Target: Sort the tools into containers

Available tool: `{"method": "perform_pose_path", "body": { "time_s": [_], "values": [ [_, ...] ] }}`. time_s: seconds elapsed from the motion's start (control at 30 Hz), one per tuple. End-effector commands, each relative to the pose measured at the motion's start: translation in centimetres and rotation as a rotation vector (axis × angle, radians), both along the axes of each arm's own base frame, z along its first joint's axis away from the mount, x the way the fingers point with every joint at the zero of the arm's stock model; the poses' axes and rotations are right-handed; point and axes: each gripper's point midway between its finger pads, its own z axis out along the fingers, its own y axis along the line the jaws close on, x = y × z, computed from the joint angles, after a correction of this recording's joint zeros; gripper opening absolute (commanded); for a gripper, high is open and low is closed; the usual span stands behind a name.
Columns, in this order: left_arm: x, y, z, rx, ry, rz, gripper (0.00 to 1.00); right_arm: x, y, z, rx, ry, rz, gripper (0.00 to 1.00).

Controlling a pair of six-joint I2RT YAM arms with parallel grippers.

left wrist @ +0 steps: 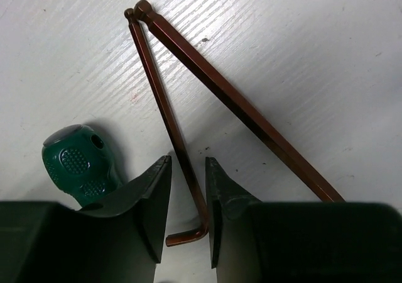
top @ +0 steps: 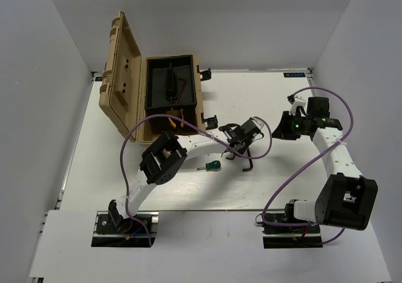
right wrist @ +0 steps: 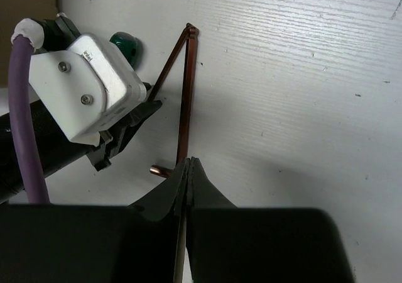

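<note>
Two hex keys (left wrist: 239,104) clear in wrist views, case (top: 122,82) only overhead

Two thin dark-red metal hex keys (left wrist: 166,113): coppery sheen along the edges. Stubby plastic screwdriver handle (left wrist: 78,163): deep green, oval patches of raised dots. Table surface (left wrist: 314,44): white, fine parallel grain, a few dark specks. Hard plastic case (top: 122,63): tan; inner tray (top: 154,100) black. Thick cable (right wrist: 25,119): purple.

Two thin dark-red tools lie flat on the white surface (left wrist: 314,56), tips touching in a V: one hex key (left wrist: 163,116) and a second hex key (left wrist: 239,104). A stubby green screwdriver (left wrist: 78,163) sits just beside them.
</note>
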Motion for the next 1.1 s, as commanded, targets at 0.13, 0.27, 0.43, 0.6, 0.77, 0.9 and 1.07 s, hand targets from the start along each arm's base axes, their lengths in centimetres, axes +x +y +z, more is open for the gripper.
{"method": "perform_pose_path", "body": {
  "time_s": [0.13,0.27,0.43,0.6,0.77,0.9,1.07],
  "values": [
    [-3.4,2.7,-4.3,0.088,0.190,-0.016,0.32,0.2,0.1,1.6,0.036,-0.061,-0.004,0.00],
    [-4.1,3.2,-5.4,0.102,0.224,-0.015,0.29,0.3,0.0,1.8,0.049,-0.063,-0.011,0.00],
    [-4.5,3.8,-5.7,0.097,0.226,-0.007,0.20,0.2,-0.1,2.1,0.062,-0.069,-0.015,0.00],
    [-4.1,2.7,-2.6,0.024,0.191,-0.018,0.07,0.0,-0.1,2.2,0.084,-0.068,-0.008,0.03],
    [-3.4,0.3,3.6,-0.091,0.098,-0.060,0.00,-0.5,0.6,2.0,0.121,-0.045,0.038,0.52],
    [-2.5,-0.9,9.0,-0.177,0.029,-0.068,0.00,-0.5,0.4,1.8,0.123,-0.035,0.033,0.52],
    [-2.1,-1.6,14.7,-0.272,-0.036,-0.081,0.00,-0.7,0.3,1.4,0.124,-0.018,0.024,0.52]
  ]
}}
